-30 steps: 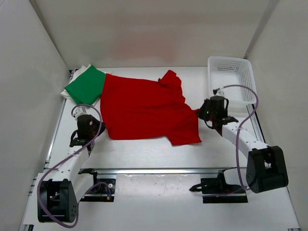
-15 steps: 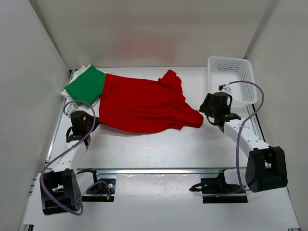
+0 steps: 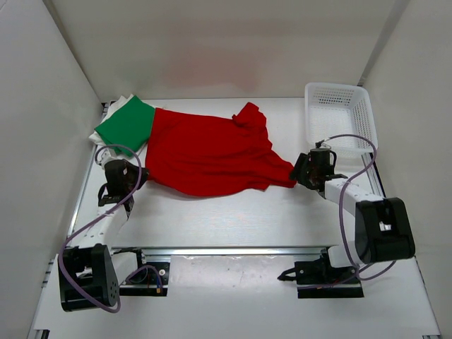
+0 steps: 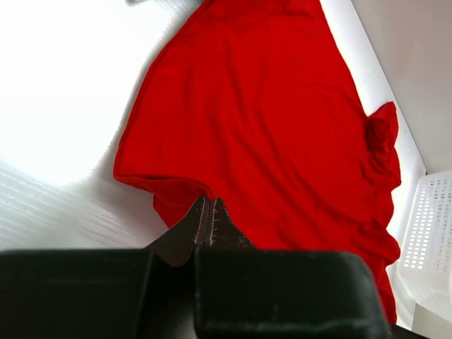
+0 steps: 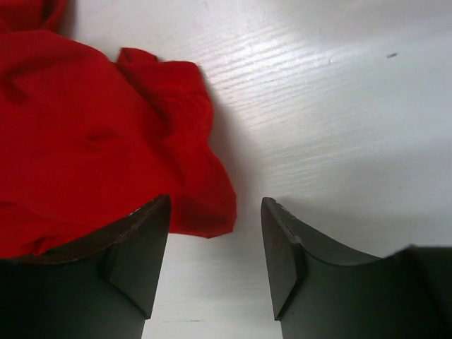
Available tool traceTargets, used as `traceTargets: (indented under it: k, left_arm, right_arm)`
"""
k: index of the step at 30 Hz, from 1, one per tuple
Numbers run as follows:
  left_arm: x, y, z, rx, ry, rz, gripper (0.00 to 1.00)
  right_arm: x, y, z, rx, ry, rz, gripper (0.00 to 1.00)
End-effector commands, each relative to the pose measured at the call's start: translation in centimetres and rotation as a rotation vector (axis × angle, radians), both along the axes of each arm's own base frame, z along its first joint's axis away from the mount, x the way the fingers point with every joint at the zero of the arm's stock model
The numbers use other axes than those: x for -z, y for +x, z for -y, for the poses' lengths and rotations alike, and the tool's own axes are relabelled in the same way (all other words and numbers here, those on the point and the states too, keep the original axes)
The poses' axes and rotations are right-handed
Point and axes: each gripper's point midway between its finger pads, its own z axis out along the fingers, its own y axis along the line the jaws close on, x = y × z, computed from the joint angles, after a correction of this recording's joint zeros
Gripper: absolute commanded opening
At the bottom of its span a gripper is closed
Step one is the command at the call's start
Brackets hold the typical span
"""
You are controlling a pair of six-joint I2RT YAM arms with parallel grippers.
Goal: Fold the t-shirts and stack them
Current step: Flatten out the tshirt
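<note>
The red t-shirt [image 3: 212, 152] lies spread across the middle of the table, its near hem pulled up and doubled over. My left gripper [image 3: 136, 176] is shut on its left hem; in the left wrist view the fingertips [image 4: 210, 203] pinch the red cloth [image 4: 282, 127]. My right gripper [image 3: 296, 174] stands open at the shirt's right corner. A loose red corner [image 5: 205, 205] lies beside the right gripper [image 5: 215, 212], not pinched. The green t-shirt [image 3: 127, 126] lies folded at the back left, on top of the white t-shirt [image 3: 99, 137], which shows only at its edges.
A white lattice basket [image 3: 308, 113] stands at the back right, just behind my right arm, and shows in the left wrist view too [image 4: 431, 226]. White walls close in the table on three sides. A metal rail [image 3: 233, 251] runs along the near edge.
The right gripper has opened and let go of the red shirt's right corner. The shirt's near hem has moved back towards the far side. The left gripper shifted left and back, still holding.
</note>
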Motion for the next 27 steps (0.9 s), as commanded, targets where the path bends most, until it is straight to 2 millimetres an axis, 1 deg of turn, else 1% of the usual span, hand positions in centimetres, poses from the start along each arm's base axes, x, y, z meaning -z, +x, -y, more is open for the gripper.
traceTargets:
  k: [1, 2, 3, 4, 5, 6, 7, 8, 9, 10, 11, 12, 13, 14, 16, 17, 18, 19, 20, 21, 22, 23, 24, 25, 26, 27]
  left_arm:
    - [-1.7, 0.8, 0.3, 0.016, -0.009, 0.054, 0.0]
    - [-1.8, 0.8, 0.8, 0.03, -0.014, 0.054, 0.0]
    - [-1.9, 0.9, 0.6, 0.02, -0.01, 0.062, 0.0]
    - [-1.8, 0.8, 0.8, 0.027, -0.013, 0.059, 0.0]
    - [-2.0, 0.9, 0.7, 0.023, -0.011, 0.065, 0.0]
    - [-2.0, 1.0, 0.9, 0.028, -0.014, 0.065, 0.0]
    - [-2.2, 1.1, 1.0, 0.027, -0.013, 0.069, 0.0]
    - [-2.4, 1.3, 1.1, 0.031, -0.016, 0.072, 0.0]
    - [-2.7, 1.5, 1.4, 0.04, -0.016, 0.078, 0.0]
    - [-3.2, 1.8, 1.5, 0.044, -0.009, 0.089, 0.0]
    - [-3.4, 2.0, 1.6, 0.045, -0.01, 0.09, 0.0]
    - [-3.9, 2.2, 1.7, 0.049, -0.014, 0.1, 0.0]
    - [-4.5, 2.6, 1.6, 0.043, -0.005, 0.11, 0.0]
    - [-4.6, 2.8, 1.4, 0.038, -0.006, 0.11, 0.0]
    - [-5.5, 3.3, 1.2, 0.034, -0.014, 0.13, 0.0]
    - [-5.8, 3.5, 1.3, 0.037, -0.016, 0.137, 0.0]
    - [-6.0, 3.7, 1.3, 0.041, -0.015, 0.137, 0.0]
    - [-6.5, 4.0, 1.2, 0.044, -0.001, 0.147, 0.0]
    - [-6.4, 4.1, 1.0, 0.036, 0.002, 0.139, 0.0]
    - [-6.8, 4.2, 0.6, 0.026, 0.004, 0.144, 0.0]
    - [-6.9, 4.3, 0.7, 0.025, 0.006, 0.148, 0.0]
    - [-6.9, 4.3, 0.5, 0.02, 0.014, 0.145, 0.0]
    - [-6.9, 4.3, 0.2, 0.012, 0.02, 0.144, 0.0]
    - [-6.7, 4.3, 0.3, 0.015, 0.024, 0.139, 0.0]
    - [-6.3, 4.2, 0.1, 0.012, 0.032, 0.13, 0.0]
    - [-6.1, 4.4, 0.1, 0.016, 0.029, 0.122, 0.0]
  right_arm:
    - [-0.5, 2.2, -0.9, -0.046, 0.064, 0.043, 0.52]
    - [-0.1, 2.3, -0.7, -0.046, 0.06, 0.036, 0.44]
    - [-0.7, 2.8, -1.2, -0.067, 0.074, 0.071, 0.38]
    - [-1.1, 3.1, -1.3, -0.064, 0.089, 0.099, 0.23]
    - [-1.4, 2.8, -1.6, -0.064, 0.098, 0.112, 0.08]
    - [-2.6, 3.1, -2.0, -0.078, 0.097, 0.16, 0.0]
    - [-2.6, 2.7, -2.2, -0.074, 0.082, 0.163, 0.0]
    - [-3.7, 2.3, -3.1, -0.094, 0.074, 0.188, 0.0]
    - [-4.6, 1.8, -2.8, -0.071, 0.06, 0.198, 0.0]
    - [-5.4, 0.5, -3.5, -0.076, 0.052, 0.196, 0.0]
    - [-5.0, -1.0, -4.2, -0.097, 0.036, 0.159, 0.0]
    - [-6.9, -1.8, -5.5, -0.134, 0.04, 0.191, 0.0]
    - [-7.4, -3.4, -5.4, -0.135, 0.02, 0.167, 0.01]
    - [-8.0, -4.4, -5.9, -0.152, -0.001, 0.147, 0.0]
    - [-11.1, -6.0, -6.9, -0.197, 0.008, 0.183, 0.0]
    - [-12.6, -6.5, -7.2, -0.209, 0.014, 0.184, 0.0]
    - [-14.7, -6.2, -7.6, -0.217, 0.033, 0.22, 0.0]
    - [-15.4, -6.4, -7.9, -0.238, 0.029, 0.218, 0.0]
    - [-17.0, -6.2, -8.1, -0.251, 0.033, 0.238, 0.0]
    - [-18.2, -5.7, -8.6, -0.262, 0.035, 0.259, 0.0]
    - [-17.8, -5.2, -8.4, -0.261, 0.021, 0.25, 0.0]
    - [-18.3, -4.5, -8.5, -0.273, 0.036, 0.268, 0.0]
    - [-17.7, -3.2, -7.9, -0.268, 0.045, 0.257, 0.0]
    - [-16.3, -2.5, -7.7, -0.268, 0.051, 0.225, 0.0]
    - [-15.7, -1.3, -7.0, -0.252, 0.078, 0.231, 0.0]
    - [-14.1, 0.2, -5.6, -0.208, 0.08, 0.198, 0.0]
